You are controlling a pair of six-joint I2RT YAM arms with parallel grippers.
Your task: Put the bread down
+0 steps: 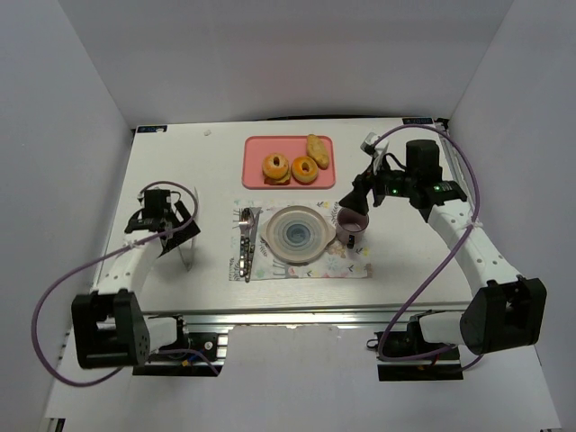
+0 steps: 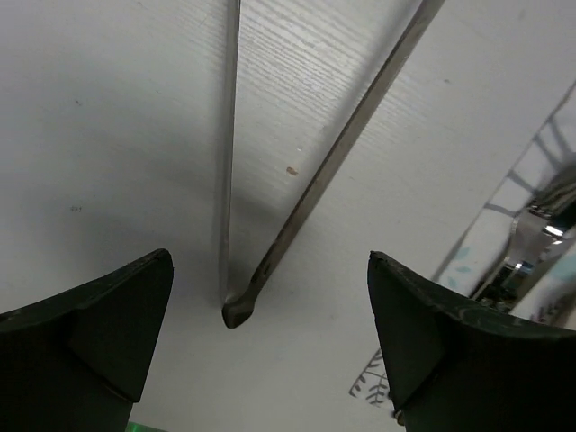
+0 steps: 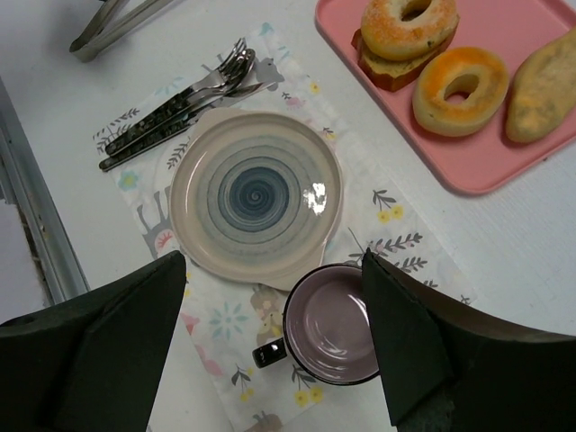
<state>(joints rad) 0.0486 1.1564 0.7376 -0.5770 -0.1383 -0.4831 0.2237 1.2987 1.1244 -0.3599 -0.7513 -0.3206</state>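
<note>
Three breads lie on a pink tray (image 1: 256, 148): a sugared ring on a slice (image 1: 275, 167), an orange ring (image 1: 304, 169) and an oblong roll (image 1: 317, 148). They also show in the right wrist view: the sugared ring (image 3: 407, 31), the orange ring (image 3: 459, 85) and the roll (image 3: 540, 85). My right gripper (image 1: 355, 196) (image 3: 274, 270) is open and empty, above the purple mug (image 3: 333, 335) and the plate (image 3: 256, 200). My left gripper (image 1: 173, 236) (image 2: 270, 270) is open and empty, low over the metal tongs (image 2: 297, 202) on the table.
The empty plate (image 1: 295, 232) sits on a patterned placemat (image 1: 346, 267), with cutlery (image 1: 246, 243) to its left and the mug (image 1: 351, 225) to its right. The tongs (image 1: 187, 255) lie left of the placemat. White walls enclose the table.
</note>
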